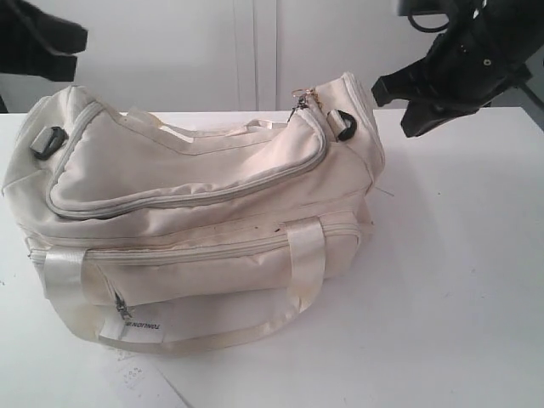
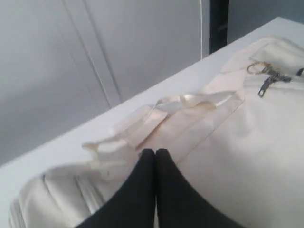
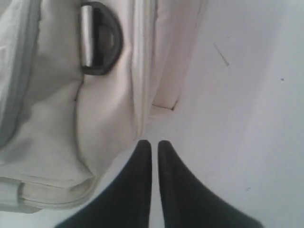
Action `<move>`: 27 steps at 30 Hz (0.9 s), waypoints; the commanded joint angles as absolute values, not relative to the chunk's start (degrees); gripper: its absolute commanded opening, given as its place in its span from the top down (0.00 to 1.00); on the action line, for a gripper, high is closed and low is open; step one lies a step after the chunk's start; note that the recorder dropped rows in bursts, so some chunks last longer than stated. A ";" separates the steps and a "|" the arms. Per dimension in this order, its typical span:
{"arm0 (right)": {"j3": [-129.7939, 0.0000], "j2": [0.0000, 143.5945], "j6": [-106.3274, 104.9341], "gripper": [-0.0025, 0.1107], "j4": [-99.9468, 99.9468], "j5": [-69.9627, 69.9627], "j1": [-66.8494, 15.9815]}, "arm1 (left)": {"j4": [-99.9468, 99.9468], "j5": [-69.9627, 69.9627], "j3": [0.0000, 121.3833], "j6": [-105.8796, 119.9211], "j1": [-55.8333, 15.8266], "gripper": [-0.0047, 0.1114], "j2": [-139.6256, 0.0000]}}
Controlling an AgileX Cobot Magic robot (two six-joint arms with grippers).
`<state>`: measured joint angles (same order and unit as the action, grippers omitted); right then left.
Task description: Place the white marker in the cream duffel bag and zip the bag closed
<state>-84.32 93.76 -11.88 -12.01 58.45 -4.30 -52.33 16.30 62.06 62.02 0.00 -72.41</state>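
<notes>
The cream duffel bag point(image 1: 195, 221) lies on the white table point(image 1: 459, 280), and its grey top zipper point(image 1: 187, 200) looks drawn shut. The zipper pulls point(image 1: 302, 104) rest at the bag's far right end. The white marker is not visible in any view. My left gripper point(image 2: 155, 151) hovers over the bag's back handle point(image 2: 190, 100), shut and holding nothing; in the exterior view it sits at the top left point(image 1: 51, 38). My right gripper point(image 3: 154, 142) is raised beside the bag's right end point(image 3: 47, 118), near a black D-ring point(image 3: 99, 38), shut but for a hairline gap, empty.
A paper tag point(image 1: 144, 327) hangs at the bag's front left by the front pocket zipper point(image 1: 119, 302). A second D-ring point(image 1: 47, 142) is at the bag's left end. White wall panels stand behind the table. Bare table lies to the bag's right.
</notes>
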 commanded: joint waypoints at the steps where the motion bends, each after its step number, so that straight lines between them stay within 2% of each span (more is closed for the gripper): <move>1: -84.62 94.58 -15.07 0.74 -19.71 56.30 -3.90 | -38.04 31.68 61.71 40.06 5.84 0.96 -71.78; 3: -84.62 95.44 -15.07 0.59 -20.04 53.71 -3.90 | -35.84 36.87 61.71 38.48 7.21 0.96 -71.78; 5: -84.62 96.31 -14.97 0.50 -20.04 51.48 -3.90 | -35.16 40.46 61.71 38.56 7.68 0.96 -71.27; 11: -84.62 100.50 -13.02 0.48 -20.40 45.04 -3.90 | -35.98 40.97 61.71 38.12 7.84 0.96 -68.34; 17: -85.58 105.82 -12.93 0.49 -23.78 44.46 -3.90 | -35.98 42.76 61.71 38.29 7.84 0.96 -67.27; 20: -85.89 106.74 -13.68 0.59 -23.76 44.46 -3.90 | -35.98 43.79 61.71 38.29 7.84 0.96 -67.27; 24: -85.89 106.36 -15.32 0.97 -23.64 44.85 -3.90 | -35.87 44.19 61.71 38.98 7.84 0.96 -67.27; 27: -85.89 105.06 -15.22 0.98 -23.33 44.71 -3.90 | -35.87 44.19 61.71 38.98 7.84 0.96 -67.27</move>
<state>-85.49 106.47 -14.44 -23.75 44.66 -4.30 -35.15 43.18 61.83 38.70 7.64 -67.89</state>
